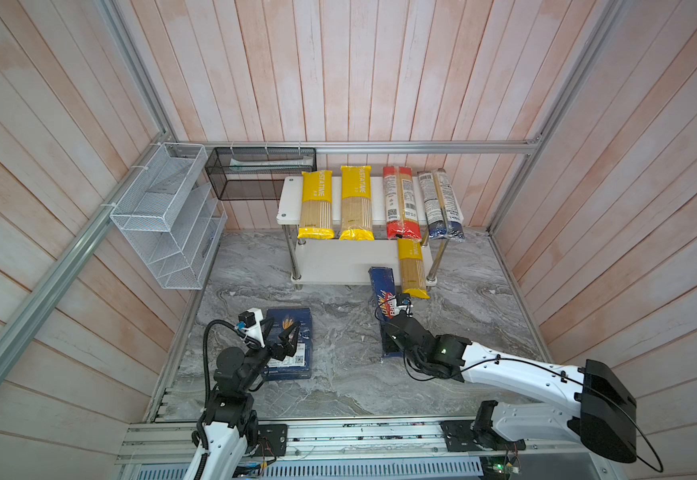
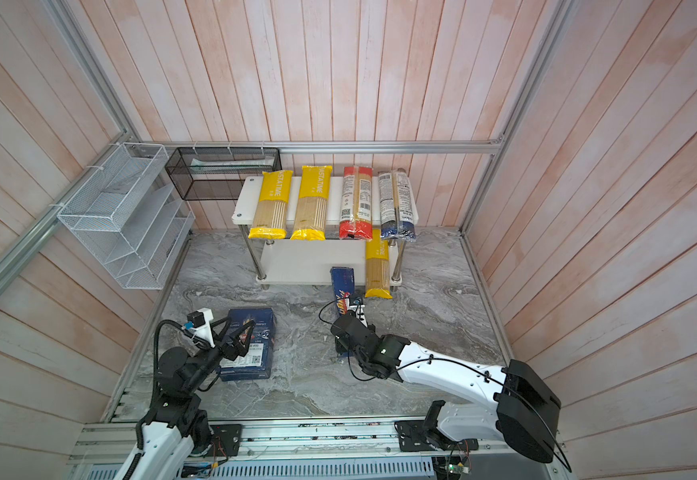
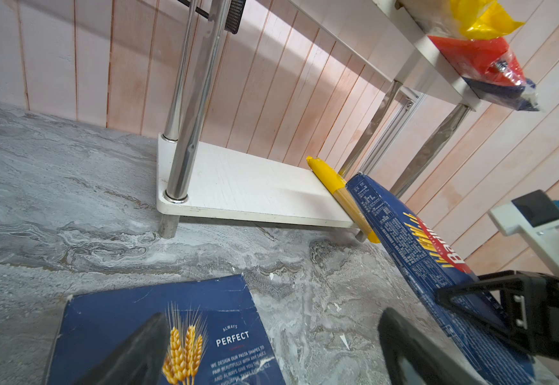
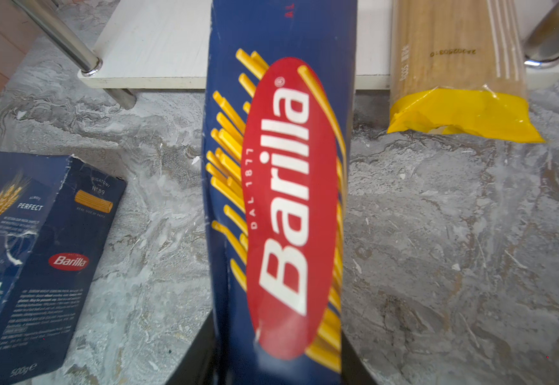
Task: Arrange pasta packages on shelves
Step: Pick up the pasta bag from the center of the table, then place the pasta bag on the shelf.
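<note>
Two Barilla boxes are off the rack; five bags are on it.
Four bags lie across the top shelf point(image 1: 378, 195): two yellow PASTATIME bags point(image 1: 316, 203) point(image 1: 355, 201), a red-ended bag point(image 1: 398, 201) and a blue-ended bag point(image 1: 440, 203). A third yellow bag point(image 1: 412, 266) lies on the lower shelf point(image 1: 330, 259). The right fingers point(image 4: 191, 366) clamp the long Barilla box point(image 4: 281, 166), marked "DAL 1877", whose far end reaches over the lower shelf's front edge, just beside that bag. The left fingers point(image 3: 131, 356), spread wide and holding nothing, hover over the other Barilla box point(image 4: 38, 250), marked "PERFECT", "N°89" and "500g", which lies flat on the surface point(image 1: 346, 365).
</note>
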{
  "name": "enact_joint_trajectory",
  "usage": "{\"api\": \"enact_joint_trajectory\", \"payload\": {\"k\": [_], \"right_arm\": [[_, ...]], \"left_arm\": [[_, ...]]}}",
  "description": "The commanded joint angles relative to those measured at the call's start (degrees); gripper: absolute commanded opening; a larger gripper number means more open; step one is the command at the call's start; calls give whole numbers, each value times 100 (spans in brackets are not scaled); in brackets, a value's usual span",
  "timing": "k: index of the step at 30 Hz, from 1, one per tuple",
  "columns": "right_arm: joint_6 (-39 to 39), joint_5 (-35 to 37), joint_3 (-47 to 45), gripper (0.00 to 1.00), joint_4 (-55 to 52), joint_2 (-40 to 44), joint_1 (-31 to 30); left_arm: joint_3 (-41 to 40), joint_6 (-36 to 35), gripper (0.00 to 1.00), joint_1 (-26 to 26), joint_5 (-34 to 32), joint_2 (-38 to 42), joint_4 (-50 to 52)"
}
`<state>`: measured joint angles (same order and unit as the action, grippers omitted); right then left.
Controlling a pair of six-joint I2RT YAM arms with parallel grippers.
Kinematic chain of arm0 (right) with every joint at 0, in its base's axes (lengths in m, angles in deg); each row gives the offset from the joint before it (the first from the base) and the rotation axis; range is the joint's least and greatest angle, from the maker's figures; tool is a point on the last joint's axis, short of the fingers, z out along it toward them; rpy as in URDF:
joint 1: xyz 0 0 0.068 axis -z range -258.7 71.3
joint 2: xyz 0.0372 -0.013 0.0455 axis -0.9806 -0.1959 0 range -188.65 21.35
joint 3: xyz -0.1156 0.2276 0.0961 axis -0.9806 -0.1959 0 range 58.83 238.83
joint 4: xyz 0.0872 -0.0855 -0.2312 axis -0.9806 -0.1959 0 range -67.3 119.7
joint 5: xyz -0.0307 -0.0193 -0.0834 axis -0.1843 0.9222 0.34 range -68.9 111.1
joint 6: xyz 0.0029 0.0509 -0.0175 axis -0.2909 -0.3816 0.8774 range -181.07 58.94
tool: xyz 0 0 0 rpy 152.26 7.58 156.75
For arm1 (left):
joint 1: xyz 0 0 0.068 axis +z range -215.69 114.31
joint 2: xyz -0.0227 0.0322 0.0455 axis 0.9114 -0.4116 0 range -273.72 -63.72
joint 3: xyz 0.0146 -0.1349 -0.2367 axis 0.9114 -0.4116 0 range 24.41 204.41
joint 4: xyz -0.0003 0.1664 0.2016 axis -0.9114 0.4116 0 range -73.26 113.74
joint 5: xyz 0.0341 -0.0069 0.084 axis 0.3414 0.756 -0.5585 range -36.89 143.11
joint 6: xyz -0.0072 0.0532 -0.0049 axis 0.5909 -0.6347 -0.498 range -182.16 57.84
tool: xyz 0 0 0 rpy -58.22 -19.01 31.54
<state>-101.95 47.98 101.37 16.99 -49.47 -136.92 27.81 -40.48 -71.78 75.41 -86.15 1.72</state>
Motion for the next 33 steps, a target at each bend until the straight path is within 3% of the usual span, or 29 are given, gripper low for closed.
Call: {"api": "enact_joint_trajectory", "payload": {"k": [1,33], "right_arm": [[189,163,463,28,427,30,90],[1065,-626,1206,28,649,-621,1386]], "left_arm": [[-69,-71,100,18,100,14,-141],[-78,-93,100,17,124,90,-115]]}}
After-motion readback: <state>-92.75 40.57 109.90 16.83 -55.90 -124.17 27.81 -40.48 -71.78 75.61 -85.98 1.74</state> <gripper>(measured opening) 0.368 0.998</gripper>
